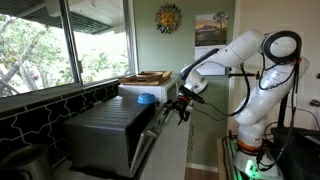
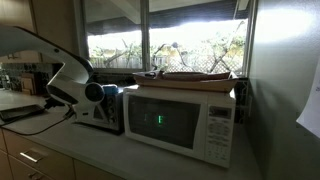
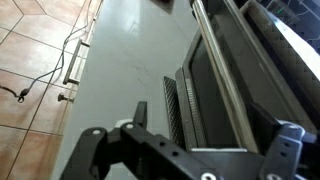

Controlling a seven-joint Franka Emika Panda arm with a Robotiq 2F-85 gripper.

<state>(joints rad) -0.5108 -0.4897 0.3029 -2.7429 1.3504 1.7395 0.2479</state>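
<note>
The gripper point(image 1: 181, 108) is seen with its jaws spread wide and nothing caught between them; in the wrist view its two fingers point(image 3: 92, 143) are set far apart at the lower edge of the picture. It is held just in front of the toaster oven point(image 1: 105, 128), close to the upper edge of the dark front, and whether it touches cannot be told. The toaster oven is stood on a grey counter point(image 3: 125, 60) below a window point(image 1: 50, 45), right beside a white microwave point(image 1: 140, 89). In the wrist view the long bar handle point(image 3: 222, 75) of the toaster oven is shown running along its front, with a slatted vent point(image 3: 172, 108) beside it. A shallow wooden tray point(image 1: 146, 76) is laid on top of the microwave, and a small blue object point(image 1: 147, 98) is seen at the microwave's side, just behind the gripper. A tiled floor point(image 3: 30, 60) and a loose cable point(image 3: 72, 55) are visible beyond the counter's edge.
</note>
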